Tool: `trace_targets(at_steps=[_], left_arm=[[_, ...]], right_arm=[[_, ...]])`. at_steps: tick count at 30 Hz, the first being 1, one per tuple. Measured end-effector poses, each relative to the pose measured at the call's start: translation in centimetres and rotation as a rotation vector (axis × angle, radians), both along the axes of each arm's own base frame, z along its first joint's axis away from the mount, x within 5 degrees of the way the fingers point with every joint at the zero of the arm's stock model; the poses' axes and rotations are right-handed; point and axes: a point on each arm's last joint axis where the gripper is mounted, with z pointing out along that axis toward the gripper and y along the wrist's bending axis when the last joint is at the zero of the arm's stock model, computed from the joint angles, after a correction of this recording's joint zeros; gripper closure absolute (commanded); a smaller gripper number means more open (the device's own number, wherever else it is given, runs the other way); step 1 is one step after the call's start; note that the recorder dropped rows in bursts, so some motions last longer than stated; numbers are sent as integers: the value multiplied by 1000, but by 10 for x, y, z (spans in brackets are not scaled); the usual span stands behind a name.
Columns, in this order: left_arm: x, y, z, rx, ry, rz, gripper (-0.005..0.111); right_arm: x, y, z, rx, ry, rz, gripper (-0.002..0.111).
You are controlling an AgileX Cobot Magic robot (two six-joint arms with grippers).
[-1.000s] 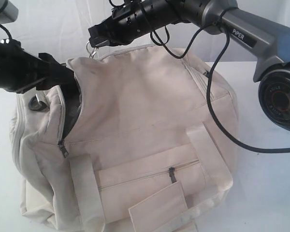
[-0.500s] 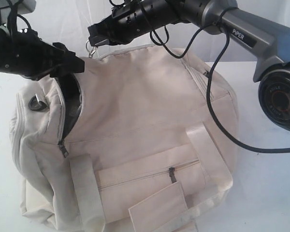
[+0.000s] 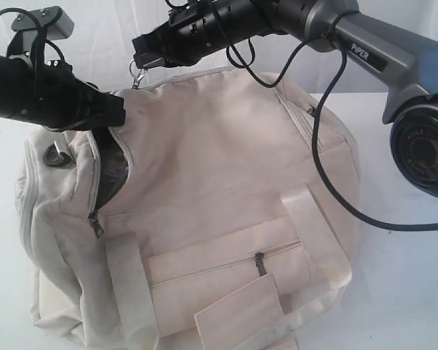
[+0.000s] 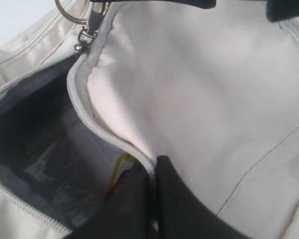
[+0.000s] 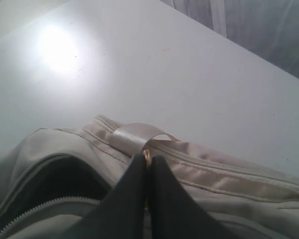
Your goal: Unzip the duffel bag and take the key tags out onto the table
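Cream fabric fills most of the scene: the duffel bag (image 3: 219, 168) rests on the table (image 3: 401, 277), a plain white top, with its front zip pocket (image 3: 219, 270) facing the exterior camera. The main zip is open along one end and shows grey lining (image 4: 35, 134). The right fingers (image 5: 164, 199), black, are pressed together on the zip pull (image 4: 92, 20), a silver metal tab with a ring. They hold it at the bag's top edge, where the open stretch ends, right beside a short webbing loop (image 5: 137, 137). The left fingers (image 4: 189, 209), also black, sit at the mouth of the opening, drawn almost together with only a thin slit between them. One lies inside against the lining, the other outside on the cream flap, and the flap's zip edge runs up to that slit. They pinch that edge between them. The key tags (image 4: 120, 174) are inside the bag; only a sliver of yellow, red and blue shows, just beside the inner finger. A black cable (image 3: 328, 168) from the right arm drapes over the bag's far end. In the right wrist view the table carries a bright patch of light (image 5: 57, 47), and beyond its edge hangs a grey, vertically streaked backdrop (image 5: 269, 35).
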Motion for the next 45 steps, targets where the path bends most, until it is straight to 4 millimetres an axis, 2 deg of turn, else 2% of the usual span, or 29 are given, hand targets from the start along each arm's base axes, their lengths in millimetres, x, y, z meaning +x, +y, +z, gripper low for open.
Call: trace_targets(at_steps=[14, 31, 37, 45], left_arm=[[-11, 14, 7, 175, -26, 12, 107], [-14, 15, 4, 201, 10, -3, 107], [-14, 15, 4, 200, 11, -2, 107], [-14, 15, 4, 199, 15, -3, 107]], right_arm=[[-2, 0, -1, -16, -7, 25, 108], [1, -19, -7, -88, 23, 97, 108], [14, -40, -4, -84, 50, 55, 108], [30, -47, 1, -37, -16, -75, 108]])
